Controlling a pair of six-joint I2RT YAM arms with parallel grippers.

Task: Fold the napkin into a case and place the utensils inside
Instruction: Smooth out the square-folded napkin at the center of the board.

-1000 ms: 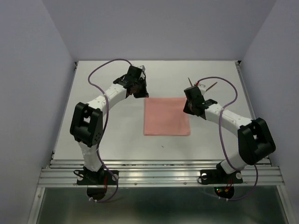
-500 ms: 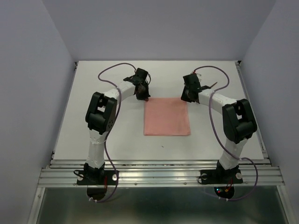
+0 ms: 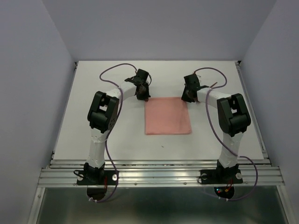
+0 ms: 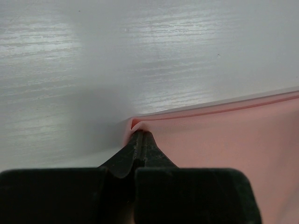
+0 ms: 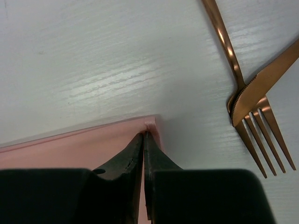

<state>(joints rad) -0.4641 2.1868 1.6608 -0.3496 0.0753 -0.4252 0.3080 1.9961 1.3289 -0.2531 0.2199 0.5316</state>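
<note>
Overhead plus wrist close-ups (napkin [image 3: 167, 115] shared)

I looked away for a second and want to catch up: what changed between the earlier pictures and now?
The right gripper swung from the right edge of the napkin to its far right corner and now pinches it shut. The left gripper shifted slightly onto the far left corner, shut on it. The napkin stayed flat in much the same place; the fork and knife stayed beyond it, untouched.

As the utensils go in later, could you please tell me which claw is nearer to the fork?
Right. The right claw pinches the napkin corner just beside the fork; the left claw pinches the other far corner, across the napkin.
</note>
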